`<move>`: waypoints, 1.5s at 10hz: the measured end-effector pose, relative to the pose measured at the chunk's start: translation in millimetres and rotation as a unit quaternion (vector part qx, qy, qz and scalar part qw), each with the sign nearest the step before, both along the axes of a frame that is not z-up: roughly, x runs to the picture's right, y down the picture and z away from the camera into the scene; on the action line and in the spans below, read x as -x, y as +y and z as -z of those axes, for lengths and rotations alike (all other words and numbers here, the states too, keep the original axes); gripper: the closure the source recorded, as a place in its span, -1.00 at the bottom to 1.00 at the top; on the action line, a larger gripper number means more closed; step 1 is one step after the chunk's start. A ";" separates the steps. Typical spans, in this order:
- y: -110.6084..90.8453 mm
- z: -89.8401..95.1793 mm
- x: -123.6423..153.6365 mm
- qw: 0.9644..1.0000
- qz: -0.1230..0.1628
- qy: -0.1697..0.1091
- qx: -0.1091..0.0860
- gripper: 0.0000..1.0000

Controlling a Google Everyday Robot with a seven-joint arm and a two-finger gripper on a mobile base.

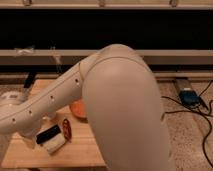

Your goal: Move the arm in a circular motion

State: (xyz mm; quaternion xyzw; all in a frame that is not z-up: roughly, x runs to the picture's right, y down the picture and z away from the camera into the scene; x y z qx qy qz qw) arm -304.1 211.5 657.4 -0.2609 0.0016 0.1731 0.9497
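- The arm [120, 100] is running off the bottom edge and hiding most of an orange bowl [76, 110].
- The gripper is sitting partly in view at the arm's lower-left end.

Lighting: dim, warm, from above; soft sheen lay on the arm [120, 100]. Focus: soft throughout. Shadow: fell under the arm onto the counter [30, 156], darkening the end effector [29, 139] at lower left.

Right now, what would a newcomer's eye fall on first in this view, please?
The huge cream-white arm fills the centre, and its forearm slopes down-left to the claw, well above the left end of the wooden table. Beneath the forearm sit an orange bowl, half hidden, and a black-and-white block beside a small red item.
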 end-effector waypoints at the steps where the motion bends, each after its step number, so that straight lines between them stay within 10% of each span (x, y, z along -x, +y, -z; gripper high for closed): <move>1: 10.8 13.2 -9.3 1.000 -0.003 -0.002 -0.002 -0.60; 8: 65.3 43.5 -141.7 0.993 -0.107 0.043 0.023 -0.60; 15: 44.3 26.0 -322.5 0.966 -0.220 0.128 0.037 -0.60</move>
